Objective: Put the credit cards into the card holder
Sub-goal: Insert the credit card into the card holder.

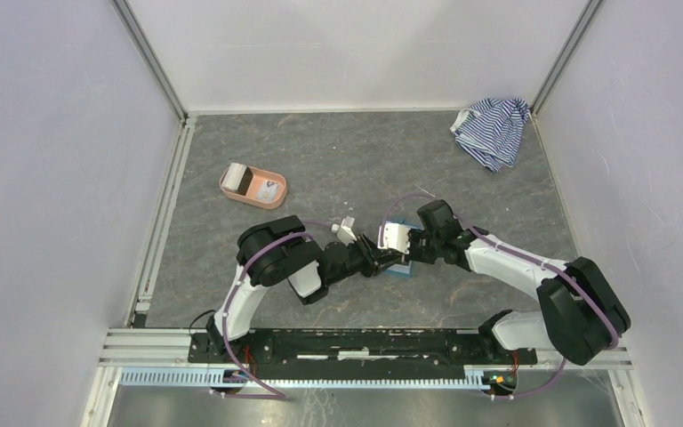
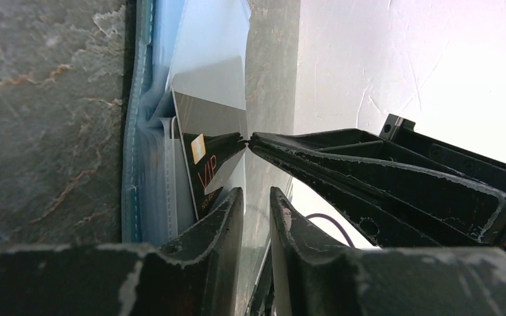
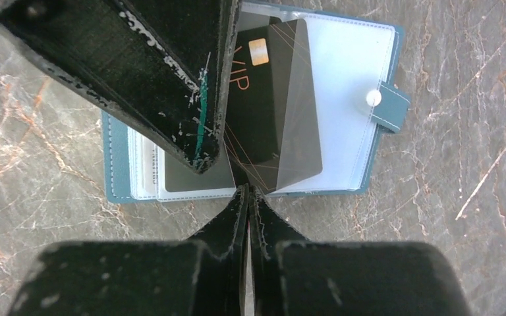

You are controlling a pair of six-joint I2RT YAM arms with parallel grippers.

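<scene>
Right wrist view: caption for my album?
Left gripper and right gripper meet over a black card at the open card holder.

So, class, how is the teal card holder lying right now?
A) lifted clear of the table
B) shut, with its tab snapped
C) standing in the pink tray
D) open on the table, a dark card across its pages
D: the card holder lies spread open on the table, with the dark card marked VIP across its inside.
</scene>
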